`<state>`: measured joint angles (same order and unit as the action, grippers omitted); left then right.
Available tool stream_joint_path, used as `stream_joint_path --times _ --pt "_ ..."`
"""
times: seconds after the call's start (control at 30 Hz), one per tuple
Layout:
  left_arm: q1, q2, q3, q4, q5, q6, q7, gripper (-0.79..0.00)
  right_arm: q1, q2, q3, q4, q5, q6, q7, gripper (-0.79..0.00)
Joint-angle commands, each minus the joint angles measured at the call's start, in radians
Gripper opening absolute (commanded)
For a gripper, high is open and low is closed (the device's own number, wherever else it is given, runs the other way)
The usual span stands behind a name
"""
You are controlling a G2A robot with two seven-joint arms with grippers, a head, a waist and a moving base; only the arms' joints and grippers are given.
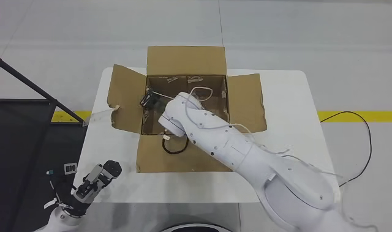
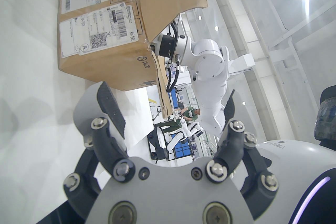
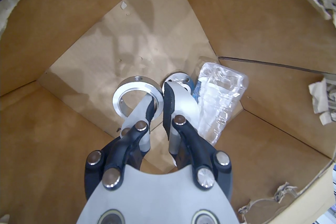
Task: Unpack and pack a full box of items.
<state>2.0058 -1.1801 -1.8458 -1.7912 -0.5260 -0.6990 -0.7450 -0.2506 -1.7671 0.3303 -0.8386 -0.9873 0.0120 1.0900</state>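
Note:
An open cardboard box (image 1: 185,60) stands on the white table (image 1: 288,109). My right arm (image 1: 202,131) goes down into it. Inside, my right gripper (image 3: 158,99) is shut on the rim of a metal ring (image 3: 131,87), one finger inside the ring and one outside. Beside it on the box floor (image 3: 126,33) lie a second metal flange (image 3: 181,79) and a clear plastic bottle (image 3: 220,101). My left gripper (image 1: 100,178) is open and holds nothing, low at the table's front left corner, apart from the box (image 2: 105,33); its pads (image 2: 111,109) are spread wide.
The left flap (image 1: 125,97) of the box is torn and sticks out sideways. A black cable (image 1: 174,149) loops by the box's front wall. A dark frame (image 1: 27,140) stands left of the table. Bare table lies to the right of the box.

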Motion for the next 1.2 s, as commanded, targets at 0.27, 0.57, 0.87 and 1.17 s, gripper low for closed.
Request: stream_joint_path --times 0.27,0.57,0.87,1.17 --pt "0.0 0.0 0.0 0.0 0.0 0.0 0.0 0.0 0.025 -0.065 0.012 0.129 0.008 -0.038 -0.041 -0.471" --pt "-0.019 -0.006 -0.014 -0.054 0.054 -0.003 0.116 0.0 0.013 -0.028 0.106 0.004 -0.049 0.037 -0.097 -0.296" --pt "-0.076 -0.017 -0.009 -0.105 0.235 0.013 0.292 0.0 -0.223 0.124 0.315 -0.475 -0.267 0.078 -0.058 -0.16" --pt "-0.215 -0.027 0.082 -0.086 0.446 0.15 0.433 0.0 -0.61 0.239 0.613 -0.967 -0.331 -0.079 -0.136 0.0"
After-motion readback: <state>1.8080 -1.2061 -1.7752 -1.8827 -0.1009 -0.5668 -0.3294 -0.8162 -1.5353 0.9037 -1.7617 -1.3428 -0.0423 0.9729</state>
